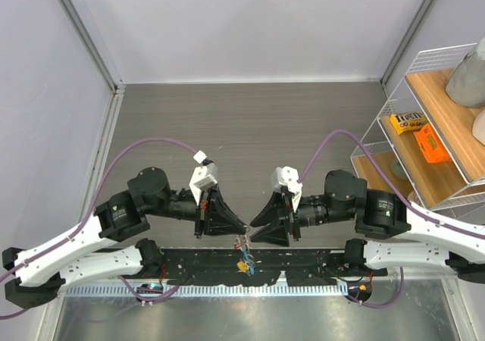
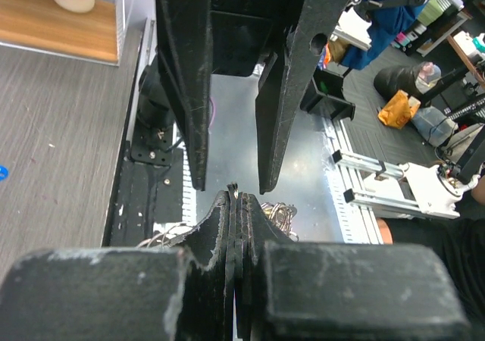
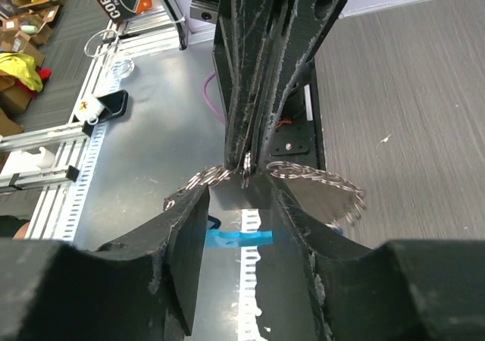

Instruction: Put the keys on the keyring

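My two grippers meet tip to tip above the near edge of the table. My left gripper (image 1: 242, 227) (image 2: 233, 195) is shut on the keyring (image 3: 318, 176), pinching its thin silvery wire at the fingertips. The ring's jagged loops spread to both sides of that pinch, and its light-blue band (image 3: 239, 239) hangs below. My right gripper (image 1: 255, 232) (image 3: 241, 197) is open, its fingers either side of the left fingertips and the ring, touching neither that I can see. The keys (image 1: 245, 264), with blue and yellow tags, dangle below the grippers.
A wire shelf rack (image 1: 394, 91) stands at the right with a yellow packet (image 1: 407, 120) and an orange box (image 1: 430, 142). The black base plate (image 1: 303, 265) and slotted rail (image 1: 318, 286) run under the grippers. Walls close the left and back.
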`<action>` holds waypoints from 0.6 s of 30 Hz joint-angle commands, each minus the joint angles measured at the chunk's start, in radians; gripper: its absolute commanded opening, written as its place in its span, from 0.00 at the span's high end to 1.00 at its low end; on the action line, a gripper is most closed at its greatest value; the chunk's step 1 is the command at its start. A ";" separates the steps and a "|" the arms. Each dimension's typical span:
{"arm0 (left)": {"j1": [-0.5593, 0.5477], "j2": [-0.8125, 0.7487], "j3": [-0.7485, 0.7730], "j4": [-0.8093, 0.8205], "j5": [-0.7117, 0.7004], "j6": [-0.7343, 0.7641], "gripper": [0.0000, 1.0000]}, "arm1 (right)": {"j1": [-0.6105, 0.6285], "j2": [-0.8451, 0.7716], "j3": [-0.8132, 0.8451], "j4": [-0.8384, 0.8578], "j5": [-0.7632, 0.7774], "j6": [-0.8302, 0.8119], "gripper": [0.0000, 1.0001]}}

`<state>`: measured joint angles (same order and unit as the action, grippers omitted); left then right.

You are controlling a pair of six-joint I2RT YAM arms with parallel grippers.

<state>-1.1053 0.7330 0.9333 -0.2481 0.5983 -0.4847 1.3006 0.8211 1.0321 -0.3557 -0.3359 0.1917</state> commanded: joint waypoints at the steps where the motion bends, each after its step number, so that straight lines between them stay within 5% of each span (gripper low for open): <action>1: 0.001 -0.007 0.045 -0.002 0.031 0.015 1.00 | 0.006 0.001 0.062 -0.014 -0.032 -0.012 0.58; 18: 0.001 0.005 0.059 -0.016 0.040 0.012 1.00 | 0.005 0.041 0.072 -0.016 -0.012 -0.009 0.67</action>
<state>-1.1053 0.7383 0.9340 -0.3065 0.6064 -0.4706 1.3006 0.8524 1.0569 -0.3901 -0.3466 0.1886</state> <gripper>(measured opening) 0.034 0.343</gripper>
